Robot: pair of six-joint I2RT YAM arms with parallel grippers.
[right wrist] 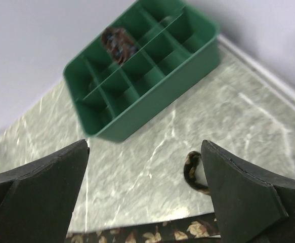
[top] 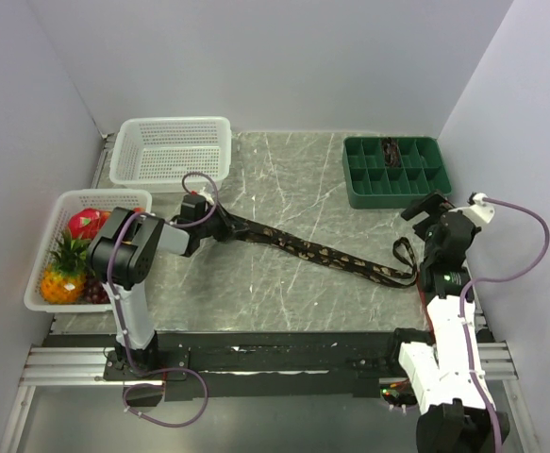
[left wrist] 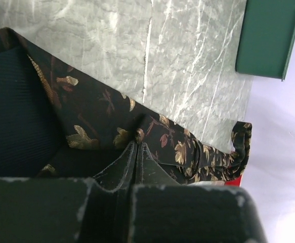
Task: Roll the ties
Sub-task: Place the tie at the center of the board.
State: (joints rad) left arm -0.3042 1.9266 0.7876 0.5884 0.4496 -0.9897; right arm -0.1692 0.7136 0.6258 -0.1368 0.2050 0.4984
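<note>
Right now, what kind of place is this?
Probably a robot practice bench: a left arm and right arm bolted by a marble-look table, plain white walls, a tie, a green tray.

"What colour is the tie (top: 322, 253)?"
"Black-brown, scattered with tan and rust leaf shapes."
"And the bench (top: 284, 179)?"
"Grey-green marble with white veins."
"The divided tray (top: 394, 198) at the far right corner?"
"Plain dark green. The basket (top: 152, 181) at the far left corner is white mesh, and by the left edge there's a bright red fruit (top: 86, 224)."
</note>
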